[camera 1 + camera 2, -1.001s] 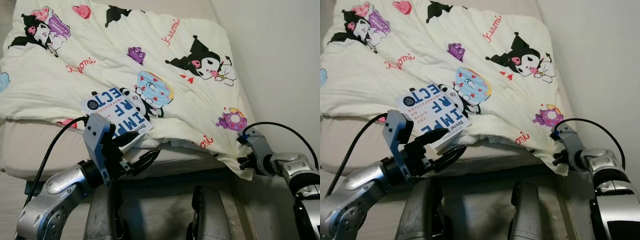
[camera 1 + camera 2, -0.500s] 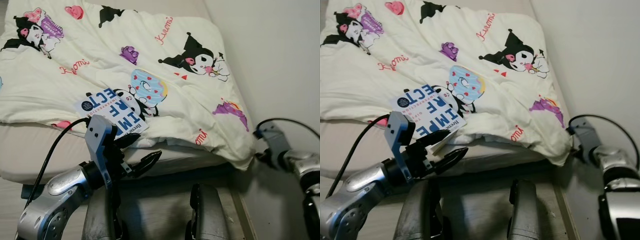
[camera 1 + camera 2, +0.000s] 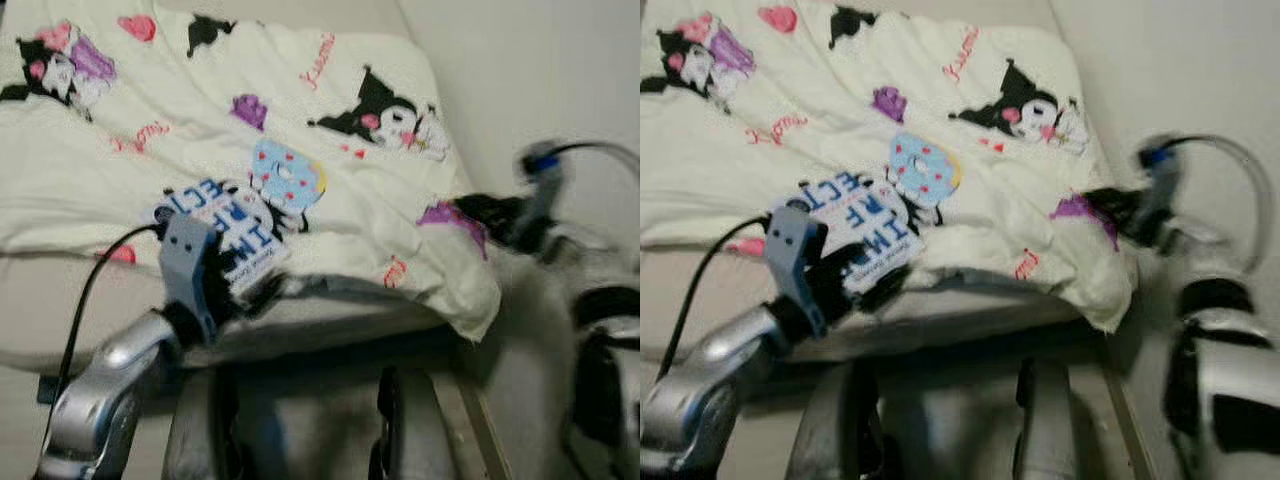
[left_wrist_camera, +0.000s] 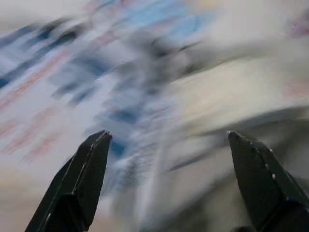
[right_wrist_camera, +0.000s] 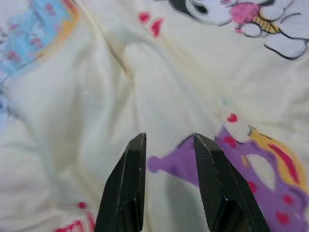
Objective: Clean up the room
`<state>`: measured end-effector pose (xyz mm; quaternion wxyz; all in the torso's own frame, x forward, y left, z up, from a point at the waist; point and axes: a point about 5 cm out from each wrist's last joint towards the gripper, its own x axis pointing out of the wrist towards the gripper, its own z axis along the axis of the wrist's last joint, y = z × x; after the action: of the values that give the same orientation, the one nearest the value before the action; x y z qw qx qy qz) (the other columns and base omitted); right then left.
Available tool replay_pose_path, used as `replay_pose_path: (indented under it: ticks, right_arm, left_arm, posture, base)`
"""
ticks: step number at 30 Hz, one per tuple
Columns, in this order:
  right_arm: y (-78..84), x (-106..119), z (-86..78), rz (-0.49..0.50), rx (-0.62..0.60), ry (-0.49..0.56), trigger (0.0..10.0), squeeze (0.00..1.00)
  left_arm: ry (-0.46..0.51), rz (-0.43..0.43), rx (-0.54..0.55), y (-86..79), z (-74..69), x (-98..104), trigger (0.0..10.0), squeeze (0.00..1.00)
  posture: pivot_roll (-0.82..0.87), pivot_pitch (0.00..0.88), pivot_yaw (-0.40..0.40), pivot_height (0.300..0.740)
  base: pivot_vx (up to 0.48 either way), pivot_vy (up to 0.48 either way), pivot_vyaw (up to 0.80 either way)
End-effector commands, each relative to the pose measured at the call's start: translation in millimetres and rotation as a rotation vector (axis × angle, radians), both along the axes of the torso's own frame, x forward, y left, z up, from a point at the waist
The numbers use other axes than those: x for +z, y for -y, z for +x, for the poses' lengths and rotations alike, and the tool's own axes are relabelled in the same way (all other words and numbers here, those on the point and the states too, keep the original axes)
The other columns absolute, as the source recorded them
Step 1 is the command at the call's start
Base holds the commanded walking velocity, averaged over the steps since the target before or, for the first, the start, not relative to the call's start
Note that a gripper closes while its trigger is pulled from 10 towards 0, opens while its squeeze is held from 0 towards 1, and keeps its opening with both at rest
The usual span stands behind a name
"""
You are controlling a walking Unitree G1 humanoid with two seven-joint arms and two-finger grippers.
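Note:
A white book with big blue letters (image 3: 222,222) lies on the cream cartoon-print duvet (image 3: 330,130), near the bed's front edge. My left gripper (image 3: 252,292) is open right at the book's near edge. In the left wrist view its fingers (image 4: 91,164) stand wide apart with the blurred book (image 4: 72,87) ahead. My right gripper (image 3: 482,210) hovers over the duvet's right side by a purple print (image 5: 174,162). Its fingers (image 5: 131,169) are slightly apart with nothing between them. All the head views are blurred.
The bare mattress (image 3: 50,300) shows under the duvet at the front left. A pale wall (image 3: 530,70) runs close along the bed's right side. My own legs (image 3: 400,430) stand against the bed's front edge.
My left gripper has moved forward up to the book's near edge. The right arm has let go of the duvet corner, risen and swung left over the duvet. The picture has blurred.

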<state>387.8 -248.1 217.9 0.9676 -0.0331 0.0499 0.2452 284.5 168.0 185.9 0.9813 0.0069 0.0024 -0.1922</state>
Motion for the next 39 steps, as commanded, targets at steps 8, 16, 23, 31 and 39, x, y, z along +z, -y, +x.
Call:
replay_pose_path:
  ticks: [8,16,23,31,39]
  right_arm:
    - [-99.9,-59.8,-5.9,-0.205,0.116,0.099,10.0,0.00]
    - [-129.6,-66.2,-12.8,-0.177,0.178,0.134,10.0,0.00]
    - [-135.8,-55.9,-17.3,-0.196,0.191,0.225,10.0,0.00]
    - [-53.7,-61.9,-37.6,-0.839,0.551,-0.030,10.0,0.00]
    - [22.3,-35.3,-35.2,-1.097,0.374,-0.145,10.0,0.00]
  left_arm:
    - [-0.129,0.656,0.227,-64.2,16.4,-52.0,10.0,1.00]
    - [-0.010,1.326,0.117,-102.8,25.0,-61.6,10.0,1.00]
    - [0.093,1.509,0.128,-114.4,31.1,-63.3,10.0,1.00]
    - [0.050,1.576,0.062,-127.8,23.2,-80.1,10.0,0.16]
    - [0.009,1.614,0.042,-141.1,16.2,-88.5,10.0,0.11]
  posture:
    - [0.06,0.346,-0.018,0.546]
    - [0.05,0.353,-0.012,0.546]
    - [0.05,0.353,-0.015,0.546]
    - [0.05,0.343,-0.024,0.546]
    - [0.04,0.342,-0.027,0.546]
  base:
    - [0.000,0.000,0.00]
    - [0.000,0.000,0.00]
    - [0.000,0.000,0.00]
    - [0.000,0.000,0.00]
    - [0.000,0.000,0.00]
